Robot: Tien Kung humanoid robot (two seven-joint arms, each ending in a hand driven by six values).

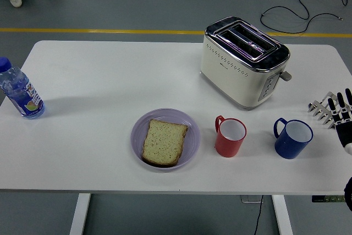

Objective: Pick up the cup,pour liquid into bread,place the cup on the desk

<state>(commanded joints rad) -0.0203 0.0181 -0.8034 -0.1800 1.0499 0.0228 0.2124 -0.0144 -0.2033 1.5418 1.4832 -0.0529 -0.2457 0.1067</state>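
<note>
We are at the very start: no cup is picked up yet. Our right hand (340, 115) sits at the right edge of the white table (99, 81), with its fingers (324, 109) spread wide and holding nothing. Our left hand is not in the picture.

There are two cups. The blue cup (293, 138) is the one nearest our hand, just to the left of it, not touching. The red cup (230, 136) stands a bit further left, between the blue cup and the purple plate (139, 127). Both cups stand upright with their handles on the left side. We see no liquid inside them.

The bread (164, 142) lies flat on the plate, near the front of the table.

We think the next move is to reach left and close the fingers around a cup, most likely the blue one. It must stay upright on the way to the bread.

A toaster (242, 61) stands behind the cups. A water bottle (20, 91) stands far left. Its label is too small to read.
</note>
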